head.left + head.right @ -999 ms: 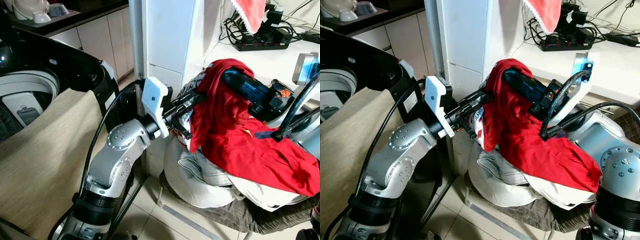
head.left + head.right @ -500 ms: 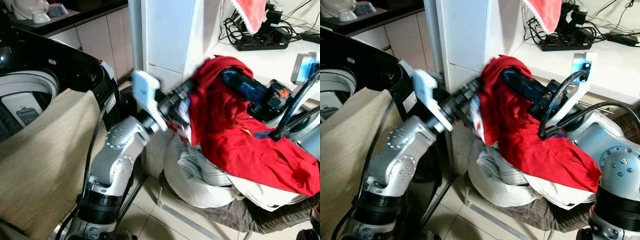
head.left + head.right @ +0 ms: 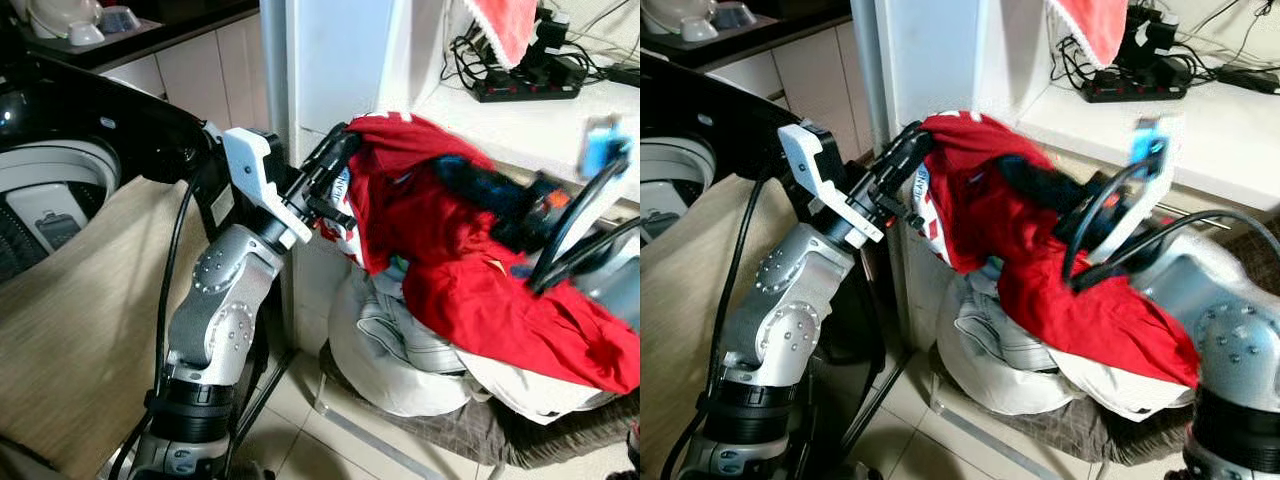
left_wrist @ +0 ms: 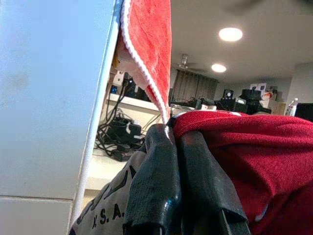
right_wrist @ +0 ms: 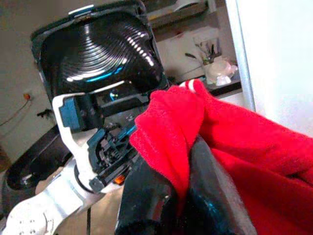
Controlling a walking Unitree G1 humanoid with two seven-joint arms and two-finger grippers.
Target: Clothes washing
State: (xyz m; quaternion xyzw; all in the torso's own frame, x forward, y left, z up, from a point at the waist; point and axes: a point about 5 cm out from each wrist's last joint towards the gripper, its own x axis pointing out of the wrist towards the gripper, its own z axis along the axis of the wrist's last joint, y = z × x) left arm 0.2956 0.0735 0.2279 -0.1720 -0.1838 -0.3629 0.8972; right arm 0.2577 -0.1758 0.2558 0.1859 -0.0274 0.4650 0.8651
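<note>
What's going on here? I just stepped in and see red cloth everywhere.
The robot is doing laundry. Both end effectors are shut on a red garment: the left end effector pinches its upper edge, the right end effector grips another fold. The garment hangs over a pile of clothes on a cushioned seat. The open washing machine stands to the robot's left.

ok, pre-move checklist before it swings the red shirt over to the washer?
1. Left gripper shut on red garment: ok.
2. Right gripper shut on the same garment: ok.
3. Garment clear of the laundry pile: not ok, its lower part drapes on it.
4. Washer lid open: ok.
5. Washer drum reachable: cannot tell, a beige cloth covers the near side.
6. Garment snagging the right arm's cables: cannot tell.
</note>
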